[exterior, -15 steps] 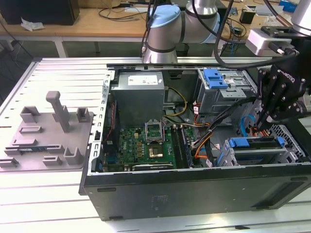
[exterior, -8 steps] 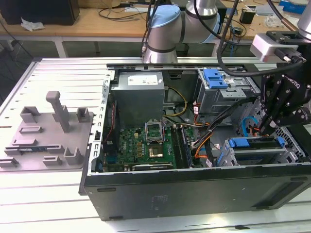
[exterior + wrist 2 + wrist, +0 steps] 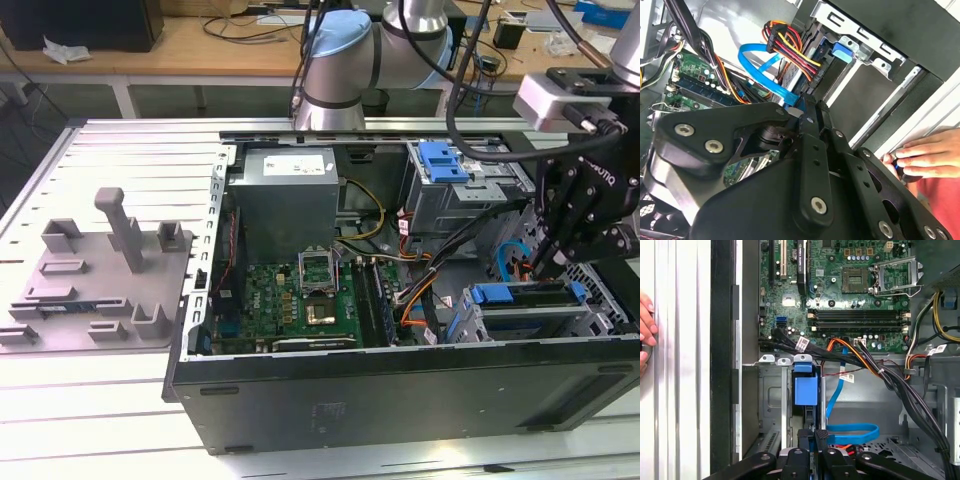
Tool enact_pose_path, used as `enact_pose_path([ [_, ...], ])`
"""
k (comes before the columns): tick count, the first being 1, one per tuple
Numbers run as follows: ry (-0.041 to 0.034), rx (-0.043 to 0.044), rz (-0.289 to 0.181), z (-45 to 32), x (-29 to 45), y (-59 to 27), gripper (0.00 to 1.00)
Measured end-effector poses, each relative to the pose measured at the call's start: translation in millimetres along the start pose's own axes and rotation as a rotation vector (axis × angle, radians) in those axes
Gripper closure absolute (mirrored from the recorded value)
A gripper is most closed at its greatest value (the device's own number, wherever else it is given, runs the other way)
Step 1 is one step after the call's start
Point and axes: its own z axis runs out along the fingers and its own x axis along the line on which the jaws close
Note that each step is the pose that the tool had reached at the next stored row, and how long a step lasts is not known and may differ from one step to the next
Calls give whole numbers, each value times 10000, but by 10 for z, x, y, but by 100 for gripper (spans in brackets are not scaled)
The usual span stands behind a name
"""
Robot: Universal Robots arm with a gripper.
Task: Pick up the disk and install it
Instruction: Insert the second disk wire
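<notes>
End effector (image 3: 548, 262) hangs inside the open computer case (image 3: 400, 385), at the exterior view's right. In the first wrist view its fingertips (image 3: 821, 436) are drawn together on the dark part of the disk (image 3: 805, 390), short of its blue end. Disk stands on edge in the drive bay (image 3: 520, 310) at the case's front corner, partly sunk in the slot. Flat blue cable (image 3: 845, 429) loops just beside it. Farther in: motherboard (image 3: 300, 300) on the case floor, wire bundle (image 3: 420, 285) crossing it. Beyond, power supply (image 3: 288, 195) and metal drive cage (image 3: 465, 190) topped by a blue bracket (image 3: 442, 160). Outside the case, grey fixture (image 3: 95, 280) on the tabletop (image 3: 120, 160). A hand (image 3: 927, 155) is over the tabletop, clear of the case.
</notes>
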Motion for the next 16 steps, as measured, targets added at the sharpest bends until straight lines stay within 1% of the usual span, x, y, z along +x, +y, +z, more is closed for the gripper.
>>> enact_pose_path([
  [2,-39,-1,-1,13,1,0,84],
  [5,-120,-1,-3,27,8,-1,84],
  [7,-208,-1,-4,46,22,-2,84],
  [14,-283,-1,-6,82,34,-15,84],
  [16,-282,-2,-7,87,34,-16,84],
])
